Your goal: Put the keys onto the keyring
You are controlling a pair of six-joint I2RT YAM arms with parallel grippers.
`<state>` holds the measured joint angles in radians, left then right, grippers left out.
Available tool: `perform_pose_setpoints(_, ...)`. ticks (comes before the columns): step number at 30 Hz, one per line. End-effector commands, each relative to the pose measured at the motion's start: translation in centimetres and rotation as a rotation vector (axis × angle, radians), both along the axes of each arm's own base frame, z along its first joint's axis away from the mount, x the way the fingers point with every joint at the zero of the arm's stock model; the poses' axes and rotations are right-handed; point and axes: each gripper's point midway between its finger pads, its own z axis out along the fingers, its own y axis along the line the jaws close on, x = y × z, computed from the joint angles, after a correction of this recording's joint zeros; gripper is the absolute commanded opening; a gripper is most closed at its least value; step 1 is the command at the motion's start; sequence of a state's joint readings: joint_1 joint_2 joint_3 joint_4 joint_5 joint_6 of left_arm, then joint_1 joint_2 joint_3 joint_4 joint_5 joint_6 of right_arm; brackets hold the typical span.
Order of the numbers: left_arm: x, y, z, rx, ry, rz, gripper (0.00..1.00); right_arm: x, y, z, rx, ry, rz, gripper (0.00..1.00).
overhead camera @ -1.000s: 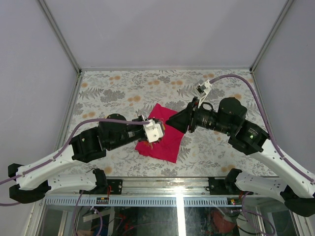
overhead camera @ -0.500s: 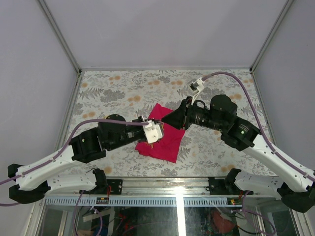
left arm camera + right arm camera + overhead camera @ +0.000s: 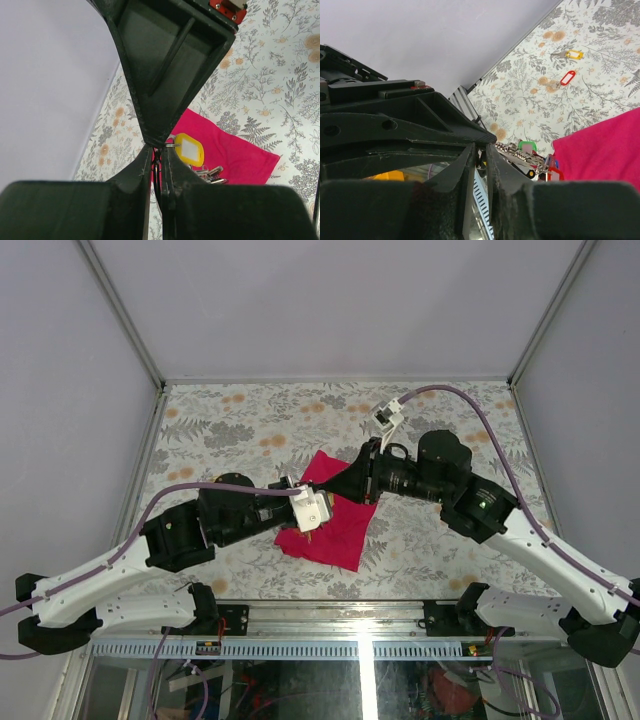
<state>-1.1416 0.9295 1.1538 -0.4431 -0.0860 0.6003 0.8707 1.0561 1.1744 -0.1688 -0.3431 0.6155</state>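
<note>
My left gripper (image 3: 318, 512) hovers over the magenta cloth (image 3: 338, 538), shut on the thin silver keyring (image 3: 171, 145). A yellow tag (image 3: 190, 149) and a few silver keys (image 3: 210, 173) hang from the ring. In the right wrist view the bunch (image 3: 535, 159) shows green, blue and red tags. My right gripper (image 3: 338, 490) comes in from the right, its tips meeting the left fingertips (image 3: 150, 165) at the ring. Its jaws (image 3: 480, 150) stand a narrow slit apart; what lies between them is hidden. Two loose keys lie on the table, one with a yellow tag (image 3: 571, 54) and one with a red tag (image 3: 567, 77).
The floral table (image 3: 240, 430) is walled by grey panels with a metal frame (image 3: 140, 440) on its left side. The cloth (image 3: 605, 145) lies near the table's front middle. Both arms cross above it, cables arching overhead.
The right arm has swung left and its gripper has narrowed, its tips now reaching the left gripper's tips. The left arm has held still.
</note>
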Motion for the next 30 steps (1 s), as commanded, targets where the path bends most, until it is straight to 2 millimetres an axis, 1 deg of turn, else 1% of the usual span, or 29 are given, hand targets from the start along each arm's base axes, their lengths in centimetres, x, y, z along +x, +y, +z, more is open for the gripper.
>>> perform_pose_setpoints(1,0.4,-0.1,3.4,-0.113,-0.062,0.007,0.00,-0.6,0.7,2.4,0.063,-0.038,0.045,0.13)
perform_pose_setpoints(3,0.4,-0.1,3.4,-0.114,-0.061,0.010,0.00,-0.7,0.8,2.6,0.067,-0.048,0.059,0.02)
perform_pose_setpoints(5,0.4,-0.1,3.4,-0.116,-0.062,0.010,0.00,-0.9,0.8,2.9,0.075,-0.068,0.069,0.00)
perform_pose_setpoints(6,0.4,0.0,3.4,-0.118,-0.061,0.012,0.02,-1.0,0.7,3.2,0.083,-0.085,0.079,0.00)
perform_pose_setpoints(10,0.2,0.2,3.3,-0.142,-0.057,0.012,0.22,-1.7,0.3,4.5,0.125,-0.169,0.105,0.00)
perform_pose_setpoints(12,0.1,0.4,3.3,-0.164,-0.052,0.021,0.30,-1.7,0.0,4.9,0.138,-0.204,0.096,0.00)
perform_pose_setpoints(14,0.0,0.7,3.4,-0.190,-0.044,0.024,0.35,-1.8,-0.3,5.4,0.157,-0.229,0.091,0.00)
perform_pose_setpoints(17,-0.6,1.1,3.8,-0.234,-0.017,0.019,0.39,-2.0,-0.6,5.9,0.182,-0.256,0.088,0.00)
perform_pose_setpoints(22,-1.2,1.5,3.8,-0.267,0.014,0.008,0.41,-2.3,-1.6,6.7,0.204,-0.285,0.059,0.00)
perform_pose_setpoints(30,-1.7,1.9,2.9,-0.295,0.066,0.008,0.43,-2.6,-2.4,7.2,0.219,-0.297,0.041,0.00)
